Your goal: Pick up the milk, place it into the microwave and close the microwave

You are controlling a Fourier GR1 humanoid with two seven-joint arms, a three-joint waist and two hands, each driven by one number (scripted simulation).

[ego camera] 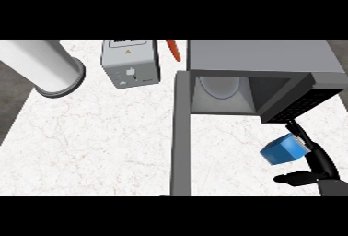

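The white marble surface (95, 138) carries everything here, and the microwave (262, 57) is the landmark, standing at its far right with its cavity (224, 94) facing the robot and a pale round turntable visible inside. The microwave door (181, 138) is swung fully out to the left of the cavity and stretches toward the near edge as a long grey bar, which leaves the mouth unobstructed, as the milk must go in before anything is closed. To the left of the microwave stand a small grey boxy appliance (130, 64) and, further left, a large white cylinder (42, 67); a carrot (175, 50) lies between that appliance and the microwave. In front of the microwave's control panel, the right hand (314, 161) is open beside the blue milk carton (282, 150), not yet gripping it, and the carton still stands on the surface just outside the cavity's right corner. Open room lies leftward into the mouth; the control panel corner beside the hand looks like the edge to avoid. The left hand is not visible
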